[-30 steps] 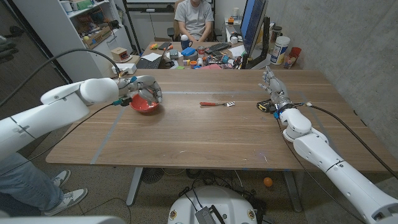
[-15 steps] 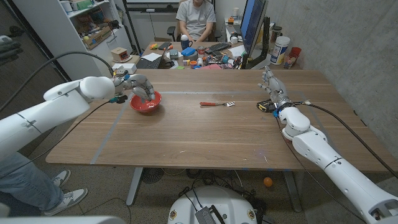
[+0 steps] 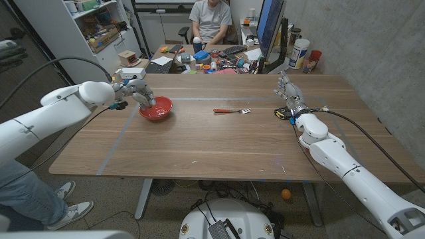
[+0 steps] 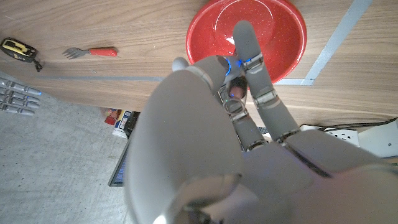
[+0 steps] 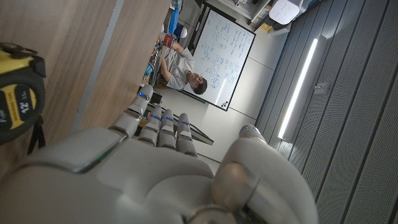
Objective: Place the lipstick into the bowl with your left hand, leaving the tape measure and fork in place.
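Note:
The red bowl [image 3: 155, 109] stands on the table's far left part; what shows of its inside [image 4: 273, 31] is bare. My left hand [image 3: 136, 92] hovers with its fingertips over the bowl's left part, its fingers curled. In the left wrist view a small dark, pinkish piece, apparently the lipstick [image 4: 236, 92], is pinched between the fingers of the left hand [image 4: 217, 118]. The red-handled fork [image 3: 232, 111] lies mid-table. The yellow-and-black tape measure [image 3: 284, 113] lies at the right, beside my right hand [image 3: 290, 93], which holds nothing, fingers straight and apart. The tape measure [image 5: 15, 99] sits close by the right hand [image 5: 174, 168].
Blue tape lines [image 3: 113, 149] cross the wooden table. Behind its far edge is a cluttered desk [image 3: 212, 61] with a person [image 3: 207, 20] seated there and a monitor [image 3: 269, 30]. A shelf [image 3: 93, 26] stands at the far left.
My left hand has drawn back a little to the left, its fingertips still over the bowl's left part. Bowl, fork, tape measure and right hand have stayed put.

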`<state>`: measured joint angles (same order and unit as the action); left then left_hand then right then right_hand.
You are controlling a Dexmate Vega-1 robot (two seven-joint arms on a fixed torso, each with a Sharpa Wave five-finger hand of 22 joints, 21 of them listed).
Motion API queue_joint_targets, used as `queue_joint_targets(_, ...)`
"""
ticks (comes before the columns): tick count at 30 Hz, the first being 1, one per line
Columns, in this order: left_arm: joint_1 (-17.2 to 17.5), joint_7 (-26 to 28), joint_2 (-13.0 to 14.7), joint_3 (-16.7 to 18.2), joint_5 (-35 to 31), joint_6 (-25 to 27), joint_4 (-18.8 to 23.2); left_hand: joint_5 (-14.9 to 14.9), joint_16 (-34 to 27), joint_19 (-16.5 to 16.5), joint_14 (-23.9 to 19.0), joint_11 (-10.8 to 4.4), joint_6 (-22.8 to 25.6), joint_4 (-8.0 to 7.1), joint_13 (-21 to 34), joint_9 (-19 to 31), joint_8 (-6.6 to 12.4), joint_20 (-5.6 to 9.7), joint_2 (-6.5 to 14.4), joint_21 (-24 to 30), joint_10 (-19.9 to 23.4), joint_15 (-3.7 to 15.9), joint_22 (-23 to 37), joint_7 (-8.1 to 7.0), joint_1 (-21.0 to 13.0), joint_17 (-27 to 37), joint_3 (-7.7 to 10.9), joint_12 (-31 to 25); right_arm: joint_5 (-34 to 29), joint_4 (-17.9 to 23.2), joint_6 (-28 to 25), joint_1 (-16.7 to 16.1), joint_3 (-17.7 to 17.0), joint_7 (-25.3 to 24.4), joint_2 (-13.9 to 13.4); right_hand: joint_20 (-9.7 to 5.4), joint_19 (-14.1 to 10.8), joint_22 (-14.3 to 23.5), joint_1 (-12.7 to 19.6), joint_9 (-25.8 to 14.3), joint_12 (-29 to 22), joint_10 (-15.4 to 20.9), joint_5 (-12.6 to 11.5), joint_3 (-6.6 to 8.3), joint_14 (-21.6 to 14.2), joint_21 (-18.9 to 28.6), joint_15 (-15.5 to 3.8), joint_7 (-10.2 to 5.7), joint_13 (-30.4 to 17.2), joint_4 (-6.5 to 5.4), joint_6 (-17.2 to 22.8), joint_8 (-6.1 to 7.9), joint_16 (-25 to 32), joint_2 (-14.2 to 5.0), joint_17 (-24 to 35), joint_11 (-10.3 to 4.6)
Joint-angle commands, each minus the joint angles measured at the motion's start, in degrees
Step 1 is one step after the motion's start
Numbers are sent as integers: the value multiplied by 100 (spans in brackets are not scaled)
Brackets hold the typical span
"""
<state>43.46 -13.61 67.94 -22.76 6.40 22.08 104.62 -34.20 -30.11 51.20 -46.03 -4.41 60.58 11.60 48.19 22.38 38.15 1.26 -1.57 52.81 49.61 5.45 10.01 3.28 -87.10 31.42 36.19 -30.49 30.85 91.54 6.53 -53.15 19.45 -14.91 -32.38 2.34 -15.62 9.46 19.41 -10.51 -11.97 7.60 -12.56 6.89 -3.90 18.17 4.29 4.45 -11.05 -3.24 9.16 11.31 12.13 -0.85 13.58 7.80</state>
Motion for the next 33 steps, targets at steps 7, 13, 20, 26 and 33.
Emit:
queue_joint_targets(7, -1091, -367, -765, -997, -972, -445, -983, -8, 10, -199, -890, -129, -77, -151, 44, 4, 45, 153, 55, 64, 165, 238, 14, 43, -17, 58, 114, 59, 5, -238, 36, 120, 27, -25, 73, -2, -45, 26, -36, -22, 2, 44, -52, -7, -49, -27, 1, 10, -17, 2, 66, 9, 27, -2, -12, -1)
queue_joint_targets(13, -1352, -527, -1043, -1223, -1178, -590, -1293, -3, 22, -222, -900, -118, -80, -152, 63, -12, 39, 161, 56, 92, 173, 246, 15, 35, -14, 67, 102, 79, 12, -341, 1, 212, 54, 5, 96, -2, -53, 26, -36, -22, 5, 44, -53, -10, -48, -40, 0, 12, -17, 5, 75, 10, 25, -2, -15, 6)
queue_joint_targets(20, -1311, -494, -1177, -1225, -1110, -632, -1439, 0, 38, -257, -899, -133, -93, -153, 96, -4, 46, 168, 58, 122, 169, 245, 15, 30, -12, 81, 93, 102, 23, -406, -72, 299, 80, 43, 87, -3, -60, 27, -37, -22, 8, 44, -54, -14, -50, -57, 2, 11, -17, 8, 80, 9, 24, -4, -18, -1)
queue_joint_targets(26, -980, -330, -1104, -1109, -879, -631, -1411, 8, 76, -346, -853, -137, -138, -173, 106, 5, 43, 107, 74, 142, 121, 258, 11, -25, 20, 98, 75, 170, 23, -400, -206, 367, 114, 63, 50, -1, -69, 27, -38, -22, 12, 42, -56, -17, -55, -73, 5, 12, -17, 10, 93, 11, 25, -8, -21, -3)
queue_joint_targets(33, -841, -347, -913, -1106, -911, -621, -1279, 359, 764, -1110, -111, -177, -1385, -390, -338, -301, -615, -361, 341, 252, -1026, 40, 15, -239, 1000, -250, -432, 1174, 36, -425, -244, 387, 135, 93, 39, -3, -83, 27, -40, -22, 13, 47, -58, -19, -54, -89, 2, 13, -18, 12, 97, 10, 23, -15, -23, -3)
